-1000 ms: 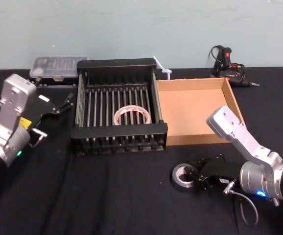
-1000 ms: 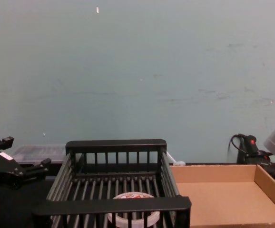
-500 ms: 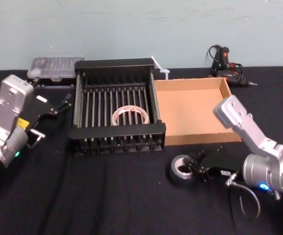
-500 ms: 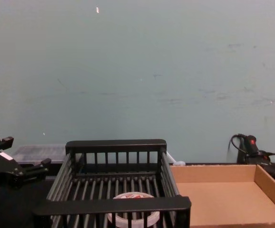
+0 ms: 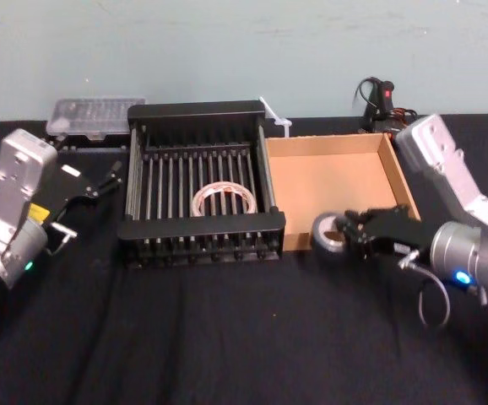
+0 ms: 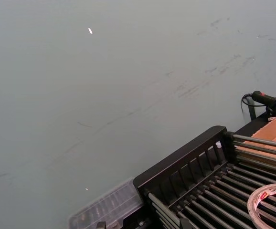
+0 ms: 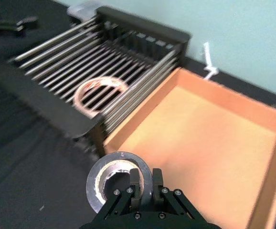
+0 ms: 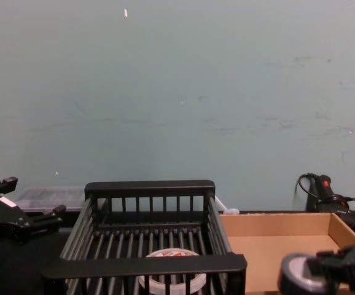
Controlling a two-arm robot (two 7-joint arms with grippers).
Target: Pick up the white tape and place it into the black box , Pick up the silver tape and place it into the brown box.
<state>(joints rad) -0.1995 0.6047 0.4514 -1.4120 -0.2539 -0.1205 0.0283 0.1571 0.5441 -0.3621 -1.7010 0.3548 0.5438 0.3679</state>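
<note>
The right gripper (image 5: 349,235) (image 7: 146,180) (image 8: 328,269) is pinching the silver tape (image 5: 328,237) (image 7: 94,185) (image 8: 295,278) by its wall, one finger in the hole and one outside. The roll sticks out at the gripper's 9 o'clock in the head view, nearly flat, its hole axis close to upright and a little tipped. It hangs over the near wall of the brown box (image 5: 333,181) (image 7: 200,138) (image 8: 276,246), at the tray's 7 o'clock corner. At the tray's 9 o'clock stands the black box (image 5: 202,226) (image 7: 47,102) (image 8: 147,264), touching it. The white tape (image 5: 200,205) (image 7: 80,95) (image 8: 165,284) lies flat on its slats, toward 4 o'clock. The left gripper (image 5: 98,201) (image 8: 30,196) waits at the crate's 9 o'clock, fingers spread
</note>
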